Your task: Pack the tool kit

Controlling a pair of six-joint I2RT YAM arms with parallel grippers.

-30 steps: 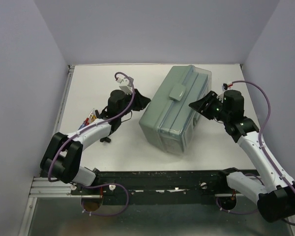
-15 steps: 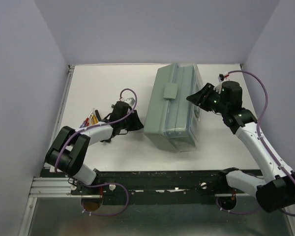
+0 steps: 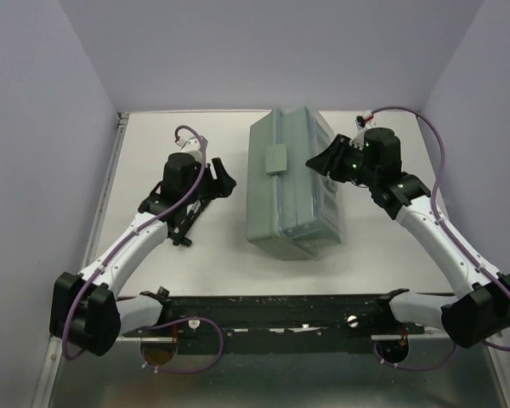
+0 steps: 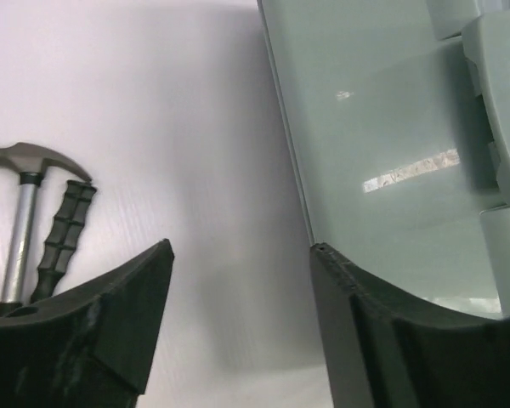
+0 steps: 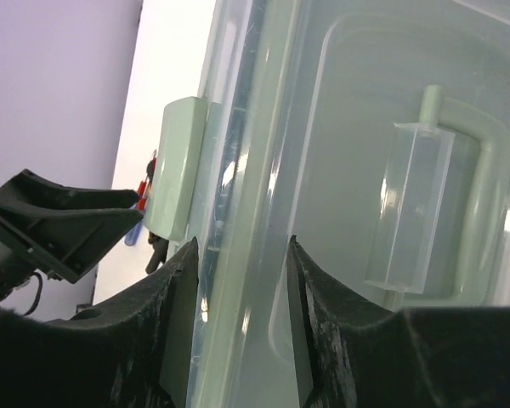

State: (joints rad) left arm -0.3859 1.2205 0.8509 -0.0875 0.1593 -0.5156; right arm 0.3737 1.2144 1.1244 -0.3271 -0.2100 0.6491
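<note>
Top view: the large sage-green plastic toolbox [image 3: 293, 200] has swung from diagonal to square, mid-table. Left wrist view: the left gripper [image 4: 238, 251] has sprung apart, empty, just beside the box, so the turning seems finished. Right wrist view: the right gripper [image 5: 242, 246] appears clamped on the box's rim.

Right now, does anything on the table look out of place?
Yes. The tool kit lies tipped on its side, latch facing up, lid toward the right hand, and a hammer sits outside it on the table.
</note>
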